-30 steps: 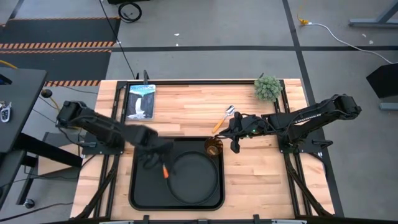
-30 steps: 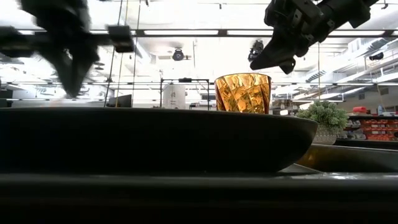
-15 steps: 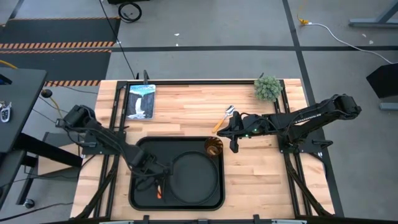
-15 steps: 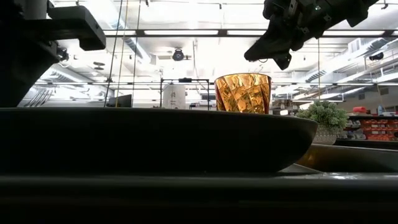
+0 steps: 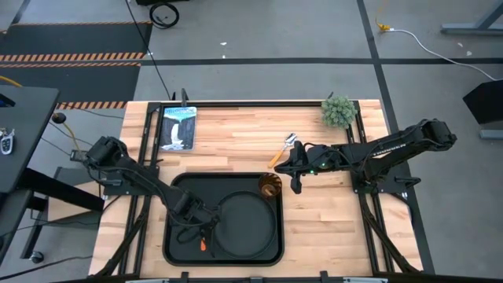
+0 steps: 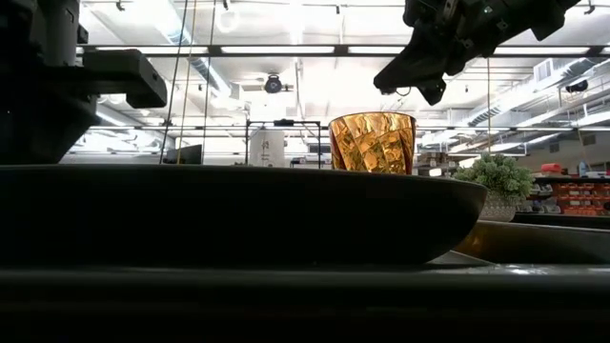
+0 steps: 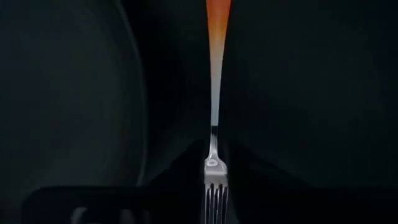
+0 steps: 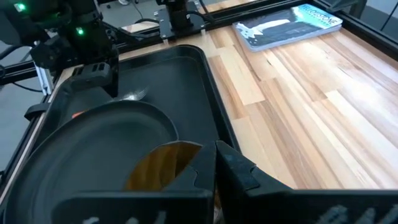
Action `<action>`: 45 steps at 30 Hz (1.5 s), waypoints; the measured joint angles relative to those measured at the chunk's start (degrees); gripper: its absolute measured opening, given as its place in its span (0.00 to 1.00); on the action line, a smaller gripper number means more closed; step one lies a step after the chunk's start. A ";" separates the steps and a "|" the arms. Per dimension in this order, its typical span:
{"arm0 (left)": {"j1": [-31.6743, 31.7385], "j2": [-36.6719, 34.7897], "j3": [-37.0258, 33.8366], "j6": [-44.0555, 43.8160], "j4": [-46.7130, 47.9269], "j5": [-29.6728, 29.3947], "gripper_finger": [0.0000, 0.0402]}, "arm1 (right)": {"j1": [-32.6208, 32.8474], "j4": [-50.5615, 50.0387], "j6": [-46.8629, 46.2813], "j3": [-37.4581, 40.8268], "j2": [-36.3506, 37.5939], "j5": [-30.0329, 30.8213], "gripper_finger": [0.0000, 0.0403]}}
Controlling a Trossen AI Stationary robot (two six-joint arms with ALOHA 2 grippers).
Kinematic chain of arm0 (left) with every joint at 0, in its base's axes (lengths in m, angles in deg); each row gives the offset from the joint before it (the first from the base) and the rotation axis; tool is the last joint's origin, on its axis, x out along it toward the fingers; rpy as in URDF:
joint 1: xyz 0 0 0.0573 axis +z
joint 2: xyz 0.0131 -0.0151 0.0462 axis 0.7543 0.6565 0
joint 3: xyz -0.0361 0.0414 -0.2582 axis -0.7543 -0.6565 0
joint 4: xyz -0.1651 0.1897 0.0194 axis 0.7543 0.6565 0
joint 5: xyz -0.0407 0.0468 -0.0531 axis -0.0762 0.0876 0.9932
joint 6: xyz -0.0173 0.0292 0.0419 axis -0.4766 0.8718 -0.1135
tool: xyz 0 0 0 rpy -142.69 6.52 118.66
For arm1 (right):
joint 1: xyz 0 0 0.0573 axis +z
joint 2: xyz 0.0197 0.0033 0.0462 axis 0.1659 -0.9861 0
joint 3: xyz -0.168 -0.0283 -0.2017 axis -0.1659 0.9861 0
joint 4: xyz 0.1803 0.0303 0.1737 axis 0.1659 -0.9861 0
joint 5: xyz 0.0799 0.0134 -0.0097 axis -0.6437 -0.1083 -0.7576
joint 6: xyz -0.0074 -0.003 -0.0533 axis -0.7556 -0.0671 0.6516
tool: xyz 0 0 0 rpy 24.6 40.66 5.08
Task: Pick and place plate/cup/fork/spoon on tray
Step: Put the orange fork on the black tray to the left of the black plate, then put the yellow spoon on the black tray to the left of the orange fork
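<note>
The black tray [image 5: 177, 189] lies on the table's near middle. The round black plate [image 5: 247, 224] lies in it, and the amber cup [image 5: 269, 185] stands at its far right corner, also seen in the low view [image 6: 372, 143]. My left gripper [image 5: 200, 231] is low inside the tray, left of the plate, and is shut on the red-handled fork [image 7: 216, 93]. The spoon [image 5: 283, 148] lies on the wood beyond the tray. My right gripper [image 5: 295, 182] hangs shut and empty above the table, just right of the cup. My left gripper pinches the fork's metal neck [image 7: 214, 146], just above the tines, between its two fingers. The fingers slant down from the table's far left. The red handle [image 5: 203, 245] sticks out past the fingertips toward the near edge. I cannot tell whether the fork rests on the tray floor.
A booklet [image 5: 178, 127] lies at the far left of the table. A small green plant [image 5: 338, 111] stands at the far right. Bare wood shows right of the tray.
My left gripper has gone toward the table's near edge and down into the tray's left part, carrying the fork, whose handle now points at the near edge beside the plate.
</note>
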 joint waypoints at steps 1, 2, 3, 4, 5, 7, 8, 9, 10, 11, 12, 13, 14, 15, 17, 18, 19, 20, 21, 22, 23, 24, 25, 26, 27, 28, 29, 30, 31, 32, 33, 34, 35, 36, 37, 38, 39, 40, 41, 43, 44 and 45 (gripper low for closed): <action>0.02 0.00 0.00 -0.20 -0.06 -0.12 0.20 | 0.02 0.00 0.00 0.00 0.00 -0.03 0.03; -0.01 0.00 0.00 -0.76 0.03 -0.58 0.23 | 0.04 0.00 -0.02 0.00 0.00 -0.05 0.03; -0.03 -0.10 0.00 -1.47 0.02 -1.27 0.26 | 0.04 -0.13 -0.02 0.00 0.00 -0.05 0.03; -0.03 -0.37 0.00 -2.11 0.21 -1.67 0.28 | 0.02 -0.41 0.02 0.00 0.00 -0.05 0.03; -0.01 -0.73 0.00 -2.94 0.34 -1.78 0.30 | -0.01 -0.85 0.34 0.00 0.00 0.03 0.03; 0.21 -1.43 0.02 -4.78 0.29 -1.87 0.34 | -0.17 -2.81 1.46 0.00 0.00 1.51 0.03; 0.55 -1.86 0.02 -5.90 0.50 -2.04 0.34 | -0.64 -4.33 1.71 0.00 0.00 2.13 0.03; 1.08 -2.47 0.02 -7.31 0.57 -2.13 0.35 | -1.51 -6.00 1.74 0.00 0.00 2.21 0.02; 1.82 -3.31 0.02 -9.14 0.72 -2.26 0.35 | -2.88 -7.81 0.96 0.00 0.00 2.10 0.02; 2.77 -4.30 0.02 -11.36 0.98 -2.41 0.34 | -4.55 -9.80 -0.27 0.00 0.00 2.09 0.01; 3.86 -5.23 0.02 -13.54 0.98 -2.52 0.34 | -6.31 -11.85 -1.69 0.00 0.00 2.10 0.01; 4.97 -5.98 0.02 -15.64 0.92 -2.68 0.33 | -8.09 -13.61 -2.97 0.00 0.00 2.07 0.01; 6.09 -6.75 0.02 -17.49 1.04 -2.72 0.32 | -9.99 -15.15 -4.12 0.00 0.00 1.60 0.02; 7.16 -7.56 0.02 -19.30 1.08 -2.79 0.31 | -11.86 -16.31 -5.25 0.00 0.00 0.74 0.02; 8.93 -9.19 0.02 -22.43 1.02 -3.02 0.28 | -15.80 -17.87 -7.37 0.00 -0.04 -1.55 0.02; 9.84 -9.73 0.02 -23.69 1.08 -3.01 0.27 | -17.77 -18.45 -7.93 0.00 -0.14 -2.93 0.02; 10.59 -10.17 0.02 -24.85 1.36 -2.99 0.26 | -19.65 -18.58 -8.23 0.00 -0.59 -4.14 0.02; 11.29 -10.59 0.00 -26.08 1.54 -2.98 0.26 | -21.61 -18.65 -8.22 0.00 -1.15 -5.26 0.02; 12.00 -10.86 0.02 -27.25 1.35 -3.01 0.25 | -23.48 -18.84 -8.01 0.00 -1.83 -6.56 0.02; 12.59 -10.90 0.04 -28.19 1.20 -3.00 0.24 | -25.23 -18.61 -7.92 0.00 -2.70 -8.11 0.02; 13.05 -10.84 0.04 -28.66 1.31 -2.99 0.24 | -27.17 -18.16 -7.68 0.00 -3.70 -9.83 0.02; 13.32 -10.80 0.02 -29.29 1.39 -3.01 0.24 | -29.05 -17.81 -7.42 0.00 -4.92 -11.55 0.03; 13.42 -10.80 0.02 -29.80 1.30 -3.02 0.23 | -30.93 -17.54 -7.04 0.00 -6.26 -13.07 0.04; 13.43 -10.80 0.02 -29.83 1.18 -3.00 0.23 | -32.82 -17.54 -6.47 0.00 -7.63 -14.04 0.05; 13.38 -10.80 0.02 -29.78 1.20 -2.97 0.23 | -34.54 -17.57 -5.80 0.00 -9.12 -14.53 0.06; 13.35 -10.80 0.02 -29.67 1.19 -2.95 0.23 | -36.22 -17.53 -5.03 0.00 -10.52 -14.67 0.07; 13.33 -10.80 0.02 -29.54 1.02 -2.86 0.23 | -37.74 -17.61 -4.18 0.00 -11.76 -14.67 0.09; 13.33 -10.80 0.02 -29.55 0.89 -2.83 0.23 | -39.23 -17.59 -3.39 0.00 -12.84 -14.74 0.12; 13.35 -10.80 0.02 -29.70 0.94 -2.90 0.23 | -40.62 -17.34 -2.87 -0.04 -13.79 -15.01 0.14; 13.22 -10.80 0.02 -29.89 1.06 -2.90 0.23 | -41.85 -17.43 -2.37 -0.26 -14.52 -15.75 0.17; 13.08 -10.80 0.02 -30.20 1.20 -3.00 0.23 | -43.00 -17.42 -1.86 -0.55 -15.05 -16.95 0.21; 12.88 -10.80 0.02 -30.56 1.22 -3.01 0.23 | -43.93 -17.36 -1.52 -0.90 -15.40 -18.30 0.24; 12.62 -10.80 0.02 -30.84 1.21 -2.98 0.23 | -44.64 -17.20 -1.41 -1.20 -15.59 -19.28 0.28; 12.40 -10.80 0.02 -30.92 1.18 -2.96 0.23 | -45.12 -17.00 -1.39 -1.40 -15.72 -19.59 0.32; 12.22 -10.80 0.02 -30.88 1.12 -2.96 0.23 | -45.53 -16.85 -1.37 -1.46 -15.74 -19.51 0.35; 12.08 -10.80 0.02 -30.83 1.10 -2.92 0.23 | -45.90 -16.80 -1.34 -1.46 -15.74 -19.30 0.38; 12.02 -10.80 0.02 -30.84 0.99 -2.94 0.23 | -46.41 -16.54 -1.23 -1.46 -15.74 -19.11 0.41; 12.02 -10.80 0.02 -30.88 0.81 -2.95 0.23 | -46.98 -16.28 -0.97 -1.46 -15.74 -19.20 0.43; 12.04 -10.80 0.02 -30.90 0.64 -2.98 0.23 | -47.63 -16.29 -0.49 -1.46 -15.72 -19.52 0.45; 12.04 -10.80 0.02 -31.00 0.43 -3.00 0.23 | -48.73 -16.51 -0.22 -1.46 -15.96 -19.86 0.46; 12.04 -10.80 0.02 -30.99 0.27 -3.00 0.23 | -49.27 -16.41 -0.14 -1.46 -16.42 -20.25 0.46; 12.04 -10.80 0.02 -30.98 0.02 -2.98 0.23 | -49.90 -16.43 0.09 -1.46 -17.11 -20.98 0.46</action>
